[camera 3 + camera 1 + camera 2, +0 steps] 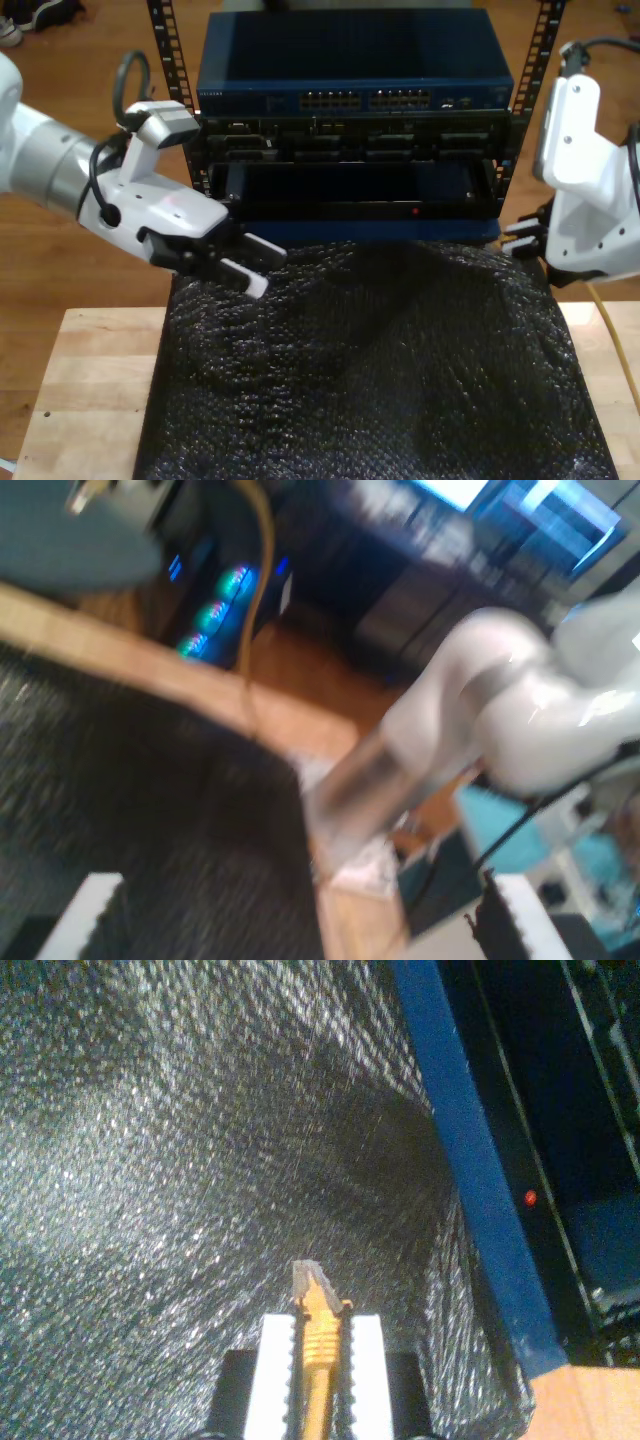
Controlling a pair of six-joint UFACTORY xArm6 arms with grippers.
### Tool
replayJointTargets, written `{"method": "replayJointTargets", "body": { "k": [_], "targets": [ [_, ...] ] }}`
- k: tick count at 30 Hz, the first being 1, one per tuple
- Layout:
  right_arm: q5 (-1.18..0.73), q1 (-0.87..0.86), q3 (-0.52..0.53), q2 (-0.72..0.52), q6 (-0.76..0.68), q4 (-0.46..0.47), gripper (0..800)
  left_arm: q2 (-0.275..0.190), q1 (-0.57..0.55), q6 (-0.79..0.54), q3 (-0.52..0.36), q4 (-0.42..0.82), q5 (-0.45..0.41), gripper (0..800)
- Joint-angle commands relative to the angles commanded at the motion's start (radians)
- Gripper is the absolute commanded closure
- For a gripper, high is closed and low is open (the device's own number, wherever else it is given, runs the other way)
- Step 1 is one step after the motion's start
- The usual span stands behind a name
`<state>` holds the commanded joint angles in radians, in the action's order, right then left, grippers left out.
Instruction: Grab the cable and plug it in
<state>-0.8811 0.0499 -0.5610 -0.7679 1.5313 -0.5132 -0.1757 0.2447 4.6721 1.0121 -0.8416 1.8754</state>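
My second end effector point(318, 1328) was clamped on the cable point(318, 1355) just behind its clear plug point(308, 1276), which hung above the black mat point(180, 1160). In the exterior view the cable point(612, 345) trailed down at the right edge of the bench point(90, 380). My first end effector point(255, 265) hovered over the mat's left side in the exterior view, fingers apart, holding nothing, before the rack point(350, 90).

A lab, by the looks: a rack point(352, 120) of network switches point(355, 68), two robot arms, a wooden surface point(90, 380) under black padding point(370, 370).
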Motion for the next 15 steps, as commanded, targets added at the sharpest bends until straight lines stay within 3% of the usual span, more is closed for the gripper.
{"method": "replayJointTargets", "body": {
  "k": [5, 10, 15],
  "targets": [
    [0.0, -0.003, 0.023, 0.002, 0.002, 0.002, 800, -0.052, 0.0, -0.054, 0.0, 0.161, -0.063, 3],
    [-0.002, -0.006, 0.038, 0.002, 0.002, 0.003, 800, -0.104, 0.008, -0.144, -0.002, 0.304, -0.072, 3],
    [-0.002, -0.006, 0.038, 0.003, 0.002, 0.002, 800, -0.133, 0.095, -0.265, -0.005, 0.433, -0.074, 2]
  ]
}}
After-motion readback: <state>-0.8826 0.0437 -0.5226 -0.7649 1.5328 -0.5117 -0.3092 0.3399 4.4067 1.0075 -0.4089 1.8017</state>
